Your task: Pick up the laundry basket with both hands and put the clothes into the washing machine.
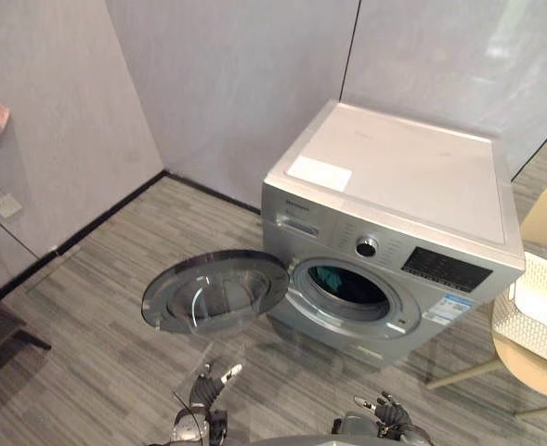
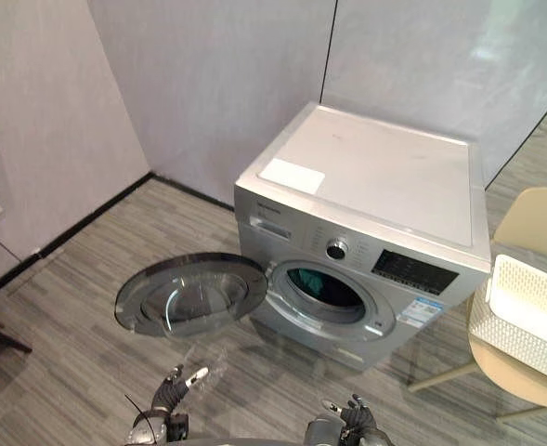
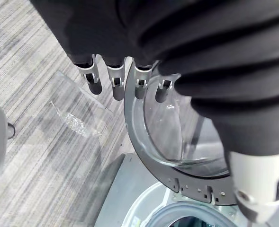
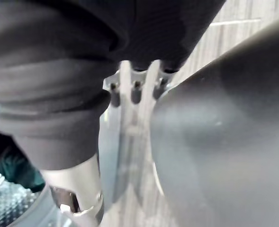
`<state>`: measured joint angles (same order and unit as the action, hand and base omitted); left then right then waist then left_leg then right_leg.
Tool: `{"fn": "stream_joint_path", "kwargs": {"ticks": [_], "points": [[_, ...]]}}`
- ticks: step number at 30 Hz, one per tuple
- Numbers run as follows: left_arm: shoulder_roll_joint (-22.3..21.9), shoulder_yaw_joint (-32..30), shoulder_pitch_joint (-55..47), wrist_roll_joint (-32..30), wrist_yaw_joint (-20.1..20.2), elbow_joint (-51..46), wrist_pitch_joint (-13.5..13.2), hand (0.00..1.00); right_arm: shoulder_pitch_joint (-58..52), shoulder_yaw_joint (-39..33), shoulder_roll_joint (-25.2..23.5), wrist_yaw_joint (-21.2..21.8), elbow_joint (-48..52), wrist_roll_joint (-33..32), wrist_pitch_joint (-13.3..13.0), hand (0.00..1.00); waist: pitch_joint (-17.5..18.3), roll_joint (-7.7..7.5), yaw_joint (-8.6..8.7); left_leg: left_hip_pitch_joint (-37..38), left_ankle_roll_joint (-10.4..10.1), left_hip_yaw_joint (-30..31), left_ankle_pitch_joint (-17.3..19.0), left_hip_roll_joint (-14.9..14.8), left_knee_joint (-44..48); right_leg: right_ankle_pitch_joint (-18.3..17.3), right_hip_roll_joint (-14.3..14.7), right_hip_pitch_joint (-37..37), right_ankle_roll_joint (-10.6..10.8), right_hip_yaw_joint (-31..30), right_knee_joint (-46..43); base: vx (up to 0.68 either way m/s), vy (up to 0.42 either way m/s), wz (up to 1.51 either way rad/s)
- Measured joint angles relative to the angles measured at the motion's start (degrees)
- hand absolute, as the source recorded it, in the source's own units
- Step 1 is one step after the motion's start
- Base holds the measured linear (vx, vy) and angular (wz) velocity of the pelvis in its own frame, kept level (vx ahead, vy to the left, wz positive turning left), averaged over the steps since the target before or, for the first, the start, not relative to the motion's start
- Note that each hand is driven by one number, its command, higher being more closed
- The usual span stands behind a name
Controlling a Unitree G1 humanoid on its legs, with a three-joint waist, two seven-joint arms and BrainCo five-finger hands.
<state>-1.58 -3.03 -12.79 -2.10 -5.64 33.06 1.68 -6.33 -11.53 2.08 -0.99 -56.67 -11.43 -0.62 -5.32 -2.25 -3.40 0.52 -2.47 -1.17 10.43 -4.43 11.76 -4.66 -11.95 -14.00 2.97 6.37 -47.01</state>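
Washing machine point(image 1: 403, 177): door point(image 1: 213, 295) open, clothes point(image 1: 333, 276) inside.
Laundry basket point(image 1: 531, 327): on chair point(image 1: 533, 373) seat.
Left hand point(image 1: 203, 390), right hand point(image 1: 389, 413): we see both loose-fingered, empty.

The washer's point(image 1: 394, 186) door point(image 1: 215, 293) stands wide open, left of the unblocked drum mouth point(image 1: 349, 286). A chair point(image 1: 542, 358) carrying the basket point(image 1: 533, 321) crowds the washer's right side. Floor point(image 1: 97, 307) ahead lies open.
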Motion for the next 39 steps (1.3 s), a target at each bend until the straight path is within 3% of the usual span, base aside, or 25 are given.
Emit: {"fn": "stream_joint_path", "kwargs": {"ticks": [1, 2, 3, 5, 6, 7, 8, 13, 19, 22, 26, 33, 35, 39], "points": [[-0.9, 0.1, -0.1, 0.5, -0.2, -0.7, 0.0, 0.00, -0.4, -1.0, 0.1, 0.0, 0.5, -0.1, 0.0, 0.00, 0.4, 0.83, -0.37, -0.3, -0.8, 0.2, -0.7, -0.7, -0.3, -0.8, 1.0, 0.8, 0.1, -0.2, 1.6, -0.08, -0.208, 0.21], [-1.8, 0.1, 0.1, 1.7, -1.0, -1.3, -0.3, 0.00, -1.5, -1.1, 0.2, -0.1, 0.7, 0.2, 0.0, 0.00, 1.0, 1.24, -0.44, -0.3, -1.4, 0.8, -2.0, -1.3, -1.2, -4.2, 1.9, 3.9, 1.3, -0.5, 6.9, -0.07, -0.206, 0.21], [-1.6, 0.0, 0.6, 2.2, -1.2, -1.4, -0.7, 0.00, -1.9, -1.3, 0.1, 0.0, 0.4, 0.2, 0.0, 0.00, 1.9, 0.18, -0.48, -1.2, -1.9, 1.4, -3.1, -0.9, -2.0, -7.7, 2.1, 7.1, 3.2, -0.1, 13.9, -0.06, -0.191, 0.21], [-1.5, -1.1, 1.2, 4.4, -2.4, -1.7, -1.1, 0.00, -1.1, -1.6, -0.5, 0.0, -2.1, 0.2, 0.0, 0.00, 4.3, -0.12, -0.70, -3.7, -2.5, 1.2, -4.8, -0.7, -3.6, -9.7, 3.2, 10.1, 2.2, -0.1, 25.9, -0.07, -0.124, 0.00], [-1.6, -1.7, 1.4, 5.0, -2.7, -2.1, -1.1, 0.00, -0.3, -1.6, -0.4, 0.0, -2.9, 0.3, 0.0, 0.00, 4.8, 0.16, -0.70, -4.5, -2.8, 1.1, -5.5, -0.7, -4.0, -9.3, 3.9, 10.6, 0.8, -0.2, 29.6, -0.10, -0.105, -0.13], [-1.8, -2.1, 0.7, 8.2, -4.4, -5.5, -1.2, 0.00, 0.3, -1.5, 0.9, -0.1, -3.5, 0.5, -0.1, 0.00, 5.6, 1.73, -0.59, -5.3, -3.1, 1.9, -7.7, -2.1, -6.3, -5.4, 6.0, 10.8, 0.2, 0.3, 35.0, -0.07, -0.028, -0.06], [-1.7, -2.1, 0.3, 9.0, -4.8, -7.3, -1.7, 0.00, 0.3, -1.6, 0.9, -0.2, -3.7, 0.5, -0.1, 0.00, 5.7, 1.84, -0.60, -5.3, -3.2, 1.9, -8.4, -2.4, -7.1, -4.6, 6.3, 10.9, 0.0, 0.5, 36.0, -0.06, -0.022, 0.01], [-0.7, -1.4, -0.3, 10.1, -7.0, -18.2, -4.6, 0.00, 0.3, 1.1, 1.9, -0.4, -3.7, 0.2, -0.8, 0.00, 5.6, 1.61, -0.59, -4.8, -3.4, 2.7, -12.1, -2.9, -11.9, -1.6, 7.6, 11.5, -0.3, 1.5, 39.6, -0.07, -0.034, 0.08], [2.7, -2.8, 2.4, 3.9, -8.0, -30.6, -4.8, 0.00, -0.8, 4.5, 0.7, -0.2, -0.2, 0.1, -1.7, 0.00, 3.1, 0.53, -0.54, -6.7, -3.0, 2.5, -13.6, -2.5, -12.4, 0.1, 6.8, 11.1, 0.0, 3.0, 41.0, -0.09, 0.022, 0.07], [6.9, -9.8, 9.6, 1.2, -11.2, -31.9, -4.8, 0.00, -0.9, 6.9, 1.1, 0.0, 2.7, 0.1, -1.8, 0.00, 2.0, 0.04, -0.16, -11.3, -2.9, -1.5, -13.3, -3.5, -11.3, 1.0, 6.9, 6.2, 0.4, 2.7, 40.8, -0.13, 0.013, -0.05], [17.2, -17.7, 21.0, 2.1, -13.7, -29.4, -4.4, 0.00, 0.3, 10.4, 2.1, 1.1, 6.4, 0.1, -1.6, 0.00, -0.7, -0.79, 1.08, -16.3, -2.0, -5.1, -15.5, -3.7, -11.1, 3.3, 6.5, -0.2, 0.8, 0.6, 40.5, -0.08, 0.023, -0.24], [33.4, -18.9, 47.2, 8.1, -14.2, -12.9, -3.1, 0.00, 5.4, 12.0, 1.8, 1.3, 9.4, -0.5, -1.8, 0.00, -3.7, -4.56, 1.98, -23.7, -1.9, -7.9, -15.9, -4.5, -9.0, 9.4, 6.6, -5.6, 1.3, -2.1, 46.2, -0.02, 0.018, -0.25], [38.2, -18.9, 56.9, 12.8, -11.5, -4.6, -2.8, 0.00, 7.0, 12.0, 1.3, 1.3, 10.3, -2.2, -1.8, 0.00, -4.5, -5.60, 2.22, -27.1, -1.9, -8.3, -15.8, -6.1, -7.6, 13.8, 7.9, -7.5, 2.0, -2.3, 49.2, -0.05, -0.008, -0.29], [38.6, -16.3, 66.8, 13.8, -9.4, 2.7, -2.2, 0.00, 8.3, 12.1, 1.1, 1.3, 10.9, -5.0, -2.6, 0.00, -6.1, -6.37, 2.03, -31.3, -1.9, -8.1, -15.8, -8.6, -6.6, 20.4, 10.4, -10.5, 2.7, -2.4, 52.4, -0.06, -0.009, -0.27]]}}
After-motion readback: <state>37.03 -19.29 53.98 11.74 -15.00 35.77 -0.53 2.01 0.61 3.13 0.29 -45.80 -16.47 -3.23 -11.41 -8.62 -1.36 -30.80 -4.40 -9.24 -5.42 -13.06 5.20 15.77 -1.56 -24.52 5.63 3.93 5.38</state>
